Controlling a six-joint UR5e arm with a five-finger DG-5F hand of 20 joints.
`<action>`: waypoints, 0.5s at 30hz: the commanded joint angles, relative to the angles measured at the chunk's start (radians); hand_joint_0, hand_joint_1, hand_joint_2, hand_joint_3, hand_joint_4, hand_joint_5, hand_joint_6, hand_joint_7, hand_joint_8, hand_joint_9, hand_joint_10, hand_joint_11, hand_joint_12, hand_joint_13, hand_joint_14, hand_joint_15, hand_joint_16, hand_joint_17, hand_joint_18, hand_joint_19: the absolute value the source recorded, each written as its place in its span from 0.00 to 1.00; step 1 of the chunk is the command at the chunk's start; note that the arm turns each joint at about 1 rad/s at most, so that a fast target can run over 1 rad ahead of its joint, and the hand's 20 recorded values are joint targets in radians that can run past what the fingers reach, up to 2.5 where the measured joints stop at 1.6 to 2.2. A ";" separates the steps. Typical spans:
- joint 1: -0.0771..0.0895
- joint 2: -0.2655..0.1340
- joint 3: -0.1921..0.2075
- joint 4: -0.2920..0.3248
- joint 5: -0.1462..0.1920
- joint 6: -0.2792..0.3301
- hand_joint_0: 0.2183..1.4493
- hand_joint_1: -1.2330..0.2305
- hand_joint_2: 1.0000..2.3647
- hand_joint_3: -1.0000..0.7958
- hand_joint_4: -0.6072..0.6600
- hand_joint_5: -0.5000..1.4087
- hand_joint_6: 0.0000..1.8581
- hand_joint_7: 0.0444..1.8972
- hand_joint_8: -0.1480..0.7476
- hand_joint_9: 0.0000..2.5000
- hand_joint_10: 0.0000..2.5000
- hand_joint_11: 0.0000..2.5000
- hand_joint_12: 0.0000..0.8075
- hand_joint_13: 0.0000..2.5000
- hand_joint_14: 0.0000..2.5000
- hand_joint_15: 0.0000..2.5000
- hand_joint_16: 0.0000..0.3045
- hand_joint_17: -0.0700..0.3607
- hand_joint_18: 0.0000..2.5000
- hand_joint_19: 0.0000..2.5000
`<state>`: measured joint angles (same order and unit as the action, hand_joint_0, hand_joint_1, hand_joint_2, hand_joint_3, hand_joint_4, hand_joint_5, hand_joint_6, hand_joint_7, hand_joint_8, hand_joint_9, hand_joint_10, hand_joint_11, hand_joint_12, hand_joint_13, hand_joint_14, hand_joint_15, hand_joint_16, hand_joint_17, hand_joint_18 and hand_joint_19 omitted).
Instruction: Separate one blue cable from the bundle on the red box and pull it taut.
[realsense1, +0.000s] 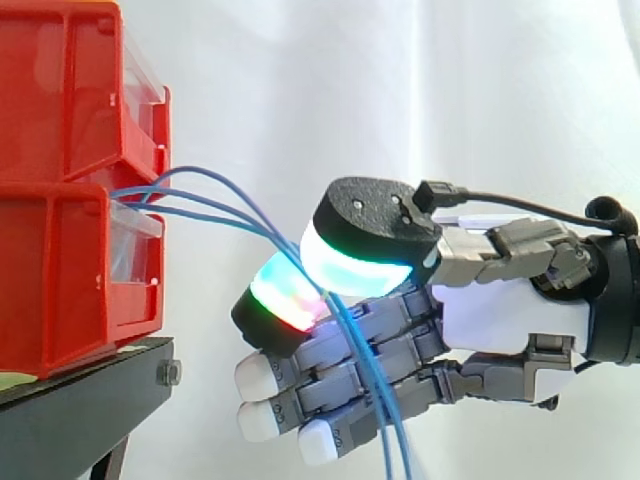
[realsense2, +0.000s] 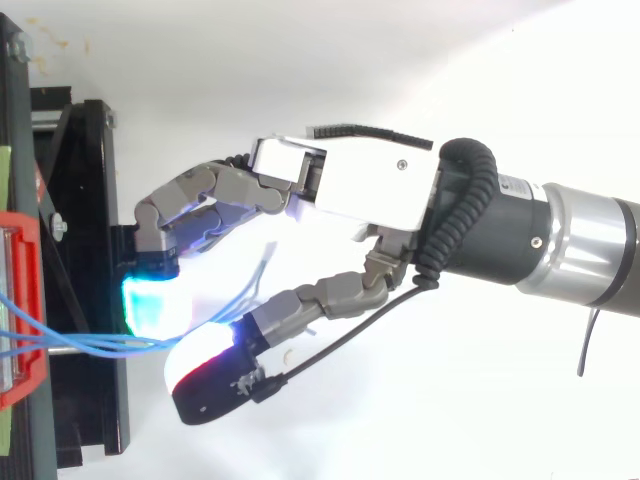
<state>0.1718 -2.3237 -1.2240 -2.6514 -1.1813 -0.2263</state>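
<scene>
Several thin blue cables (realsense1: 215, 205) come out between the two stacked red bins (realsense1: 60, 280) and run right to my hand (realsense1: 500, 310). Its two glowing pads, one cyan-green (realsense1: 365, 255) and one red-green (realsense1: 285, 300), close on the cables from both sides. Past the pinch the cables drop down in front of the other, straighter fingers. From above, the hand (realsense2: 370, 190) reaches left, and the cables (realsense2: 80, 340) cross from the red bin (realsense2: 25, 310) into the gap between the pads. I cannot tell how many strands are pinched.
The bins stand on a black stand (realsense1: 70, 410) whose edge (realsense2: 90, 250) lies just left of the fingertips. A white curtain hangs behind everything. The arm comes in from the right.
</scene>
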 joint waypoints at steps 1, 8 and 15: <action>0.000 0.000 0.000 -0.010 0.000 0.004 0.45 0.17 0.00 0.30 0.53 0.17 0.48 0.52 0.52 0.27 0.00 0.15 0.47 0.26 0.00 0.11 0.16 0.42 0.30 0.11; 0.000 0.000 0.000 -0.024 -0.001 0.015 0.30 0.28 0.00 0.28 0.60 0.18 0.47 0.53 0.54 0.29 0.00 0.15 0.47 0.28 0.00 0.12 0.16 0.42 0.31 0.13; 0.000 0.000 0.000 -0.024 -0.001 0.015 0.21 0.42 0.00 0.28 0.62 0.18 0.46 0.53 0.58 0.31 0.00 0.16 0.52 0.29 0.00 0.13 0.18 0.45 0.32 0.14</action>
<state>0.1718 -2.3237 -1.2241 -2.6751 -1.1827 -0.2118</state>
